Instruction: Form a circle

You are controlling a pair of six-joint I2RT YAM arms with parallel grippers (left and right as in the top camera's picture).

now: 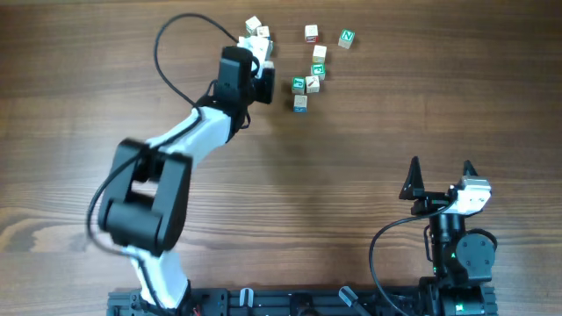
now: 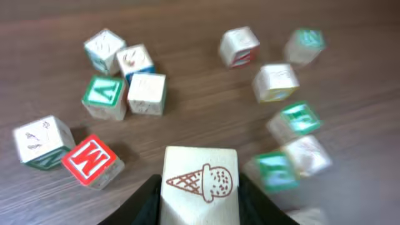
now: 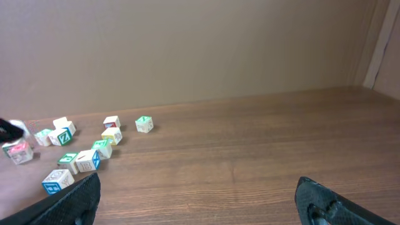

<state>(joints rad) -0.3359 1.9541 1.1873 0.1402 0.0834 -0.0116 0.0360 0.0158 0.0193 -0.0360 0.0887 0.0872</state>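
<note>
Since the wooden ice-cream cube (image 2: 200, 178) is light, rigid and flat-sided, opposite faces suit gripping; the left hand (image 2: 200, 209), stretched far across the worktop (image 1: 369, 132), pinches it so among scattered letter cubes (image 2: 103, 97), no circle formed yet, while the right hand (image 1: 439, 171) rests spread wide near its base

Pale cube (image 2: 200, 178) bears a brown ice-cream cone.

I see no ring yet: pale ice-cream cube (image 2: 200, 181) clamped upright in my left gripper (image 2: 200, 209), red M cube (image 2: 92, 161) and green-edged cube (image 2: 40, 141) just left of it.
</note>
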